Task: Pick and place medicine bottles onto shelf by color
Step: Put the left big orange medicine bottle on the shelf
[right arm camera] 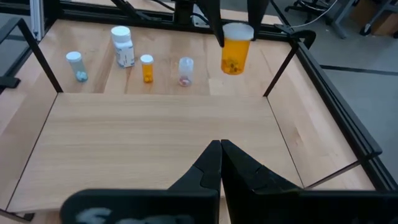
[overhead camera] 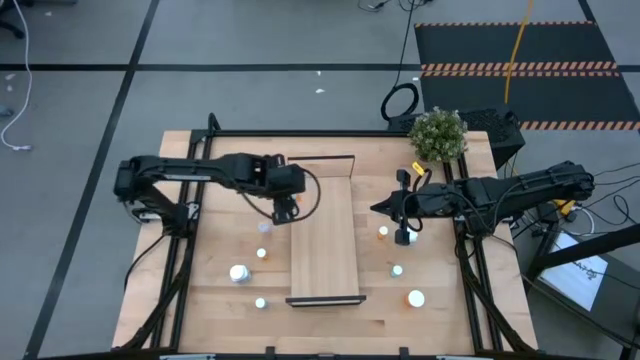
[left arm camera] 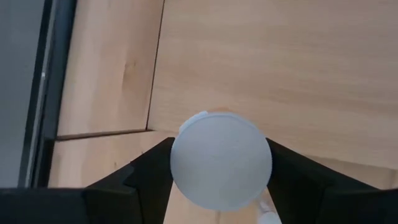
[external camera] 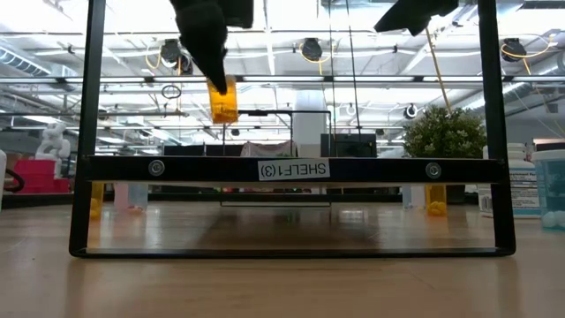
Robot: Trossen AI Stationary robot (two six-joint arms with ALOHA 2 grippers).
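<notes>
1. One orange bottle (right arm camera: 236, 48) sits clamped between your left gripper (overhead camera: 287, 208) jaws, above the shelf (overhead camera: 325, 262) edge.
2. Right gripper (right arm camera: 221, 163) jaws together, holding nothing, shelf board just ahead of them.

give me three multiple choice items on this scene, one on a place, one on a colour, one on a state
1. Where is the bottle that the left gripper holds?
A. lifted over the shelf's edge
B. standing on the table beside the plant
C. lying flat on the floor

2. What colour is the body of that bottle?
A. green
B. orange
C. black

3. How do the right gripper's jaws stand?
A. wide open
B. closed on a bottle
C. shut with nothing between them

Answers:
1 A: the left gripper carries the orange bottle clear above the shelf, by its corner.
2 B: its body shows orange under a white cap in the low and right wrist views.
3 C: the right gripper shows its jaws pressed together and empty.
</notes>
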